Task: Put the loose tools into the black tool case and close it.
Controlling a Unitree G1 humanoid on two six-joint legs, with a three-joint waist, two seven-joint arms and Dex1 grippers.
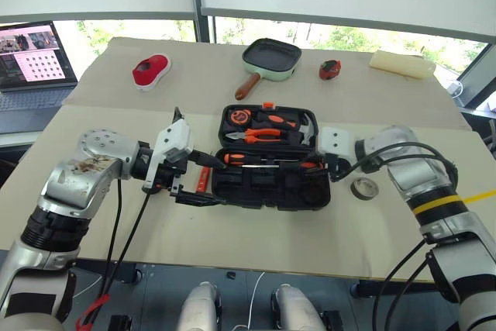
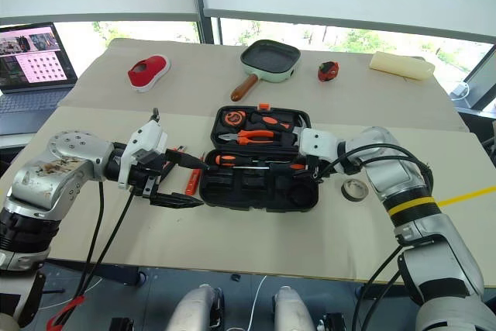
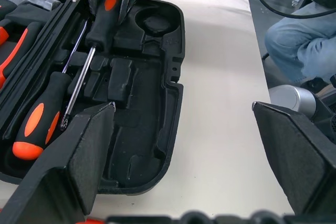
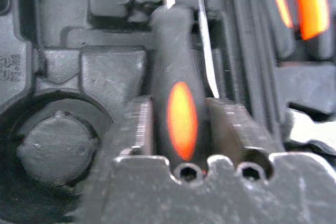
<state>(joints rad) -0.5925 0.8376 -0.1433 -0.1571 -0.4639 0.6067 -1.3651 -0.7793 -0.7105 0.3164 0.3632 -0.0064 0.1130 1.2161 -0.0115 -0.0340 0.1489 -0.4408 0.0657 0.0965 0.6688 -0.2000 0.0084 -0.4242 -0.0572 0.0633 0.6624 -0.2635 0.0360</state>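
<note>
Right wrist view shows the right gripper (image 4: 188, 124) with its fingers set narrowly on either side of the black-and-orange handle of a screwdriver (image 4: 178, 103), which lies in a long recess of the black tool case (image 1: 271, 191); whether the handle is gripped or just being let go cannot be told. The case lies open at the middle of the table (image 1: 403, 230), and a second screwdriver (image 3: 39, 124) is seated alongside the first. It is judged that the step in hand is the seating of this screwdriver: the handle should be pressed level into its recess before the fingers are spread and drawn straight back, so that the shaft is not lifted out again. The left gripper (image 1: 203, 177) is held at the case's left end with its fingers wide and nothing between them. A slim orange tool (image 1: 201, 180) lies on the table just beside that end, partly masked by the left gripper, and the tape roll (image 1: 364, 187) lies near the right end, beside the right arm; both are judged outstanding. Pliers (image 1: 260, 136) occupy the lid half. A green frying pan (image 1: 271, 60) stands well apart and obstructs nothing.
</note>
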